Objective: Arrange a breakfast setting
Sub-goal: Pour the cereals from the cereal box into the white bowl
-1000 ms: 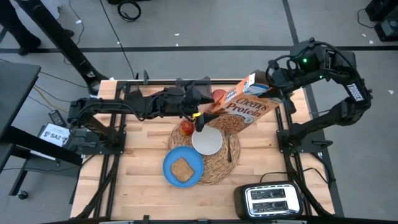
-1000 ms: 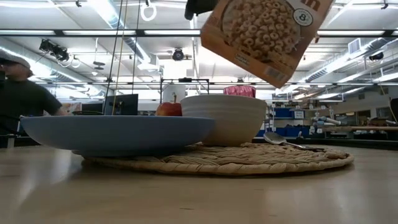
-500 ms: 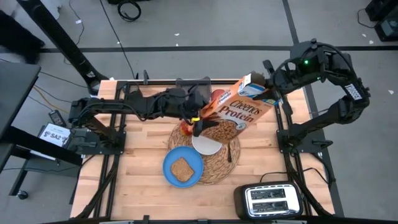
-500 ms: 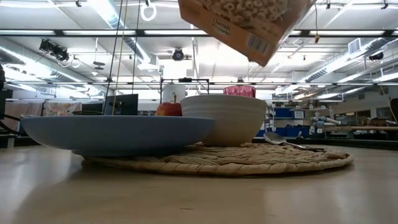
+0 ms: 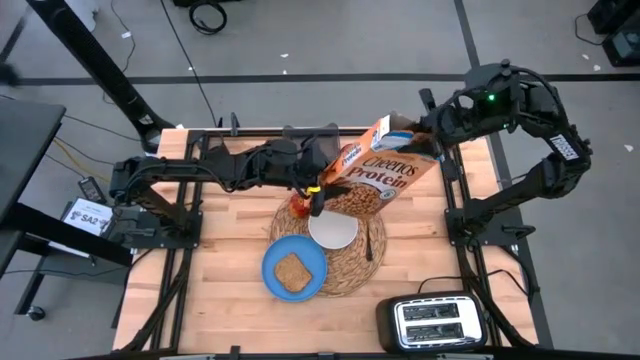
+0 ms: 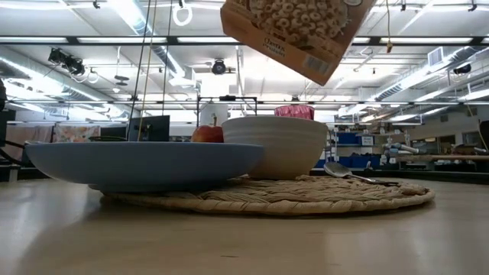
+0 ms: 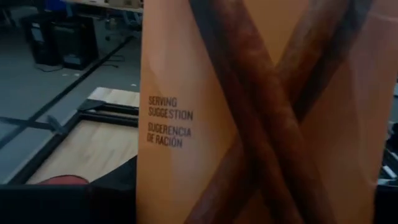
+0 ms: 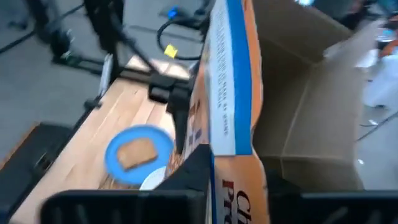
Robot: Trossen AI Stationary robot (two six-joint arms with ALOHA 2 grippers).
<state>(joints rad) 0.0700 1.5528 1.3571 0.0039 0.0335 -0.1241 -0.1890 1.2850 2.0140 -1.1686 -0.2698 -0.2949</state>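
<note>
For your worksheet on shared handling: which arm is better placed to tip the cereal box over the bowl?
The right arm, probably. Its pincer holds the cereal box at the open top, raised above the bowl. The left pincer sits at the box's lower end.

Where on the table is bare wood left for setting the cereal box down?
Bare wood: left of the blue plate, and right of the placemat above the toaster. The back edge is crowded by both arms and the tilted Cheerios Protein box.

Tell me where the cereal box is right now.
In the high view the Cheerios Protein box hangs tilted above the table's far middle, over the white bowl, held at its open top by the right tool.
</note>
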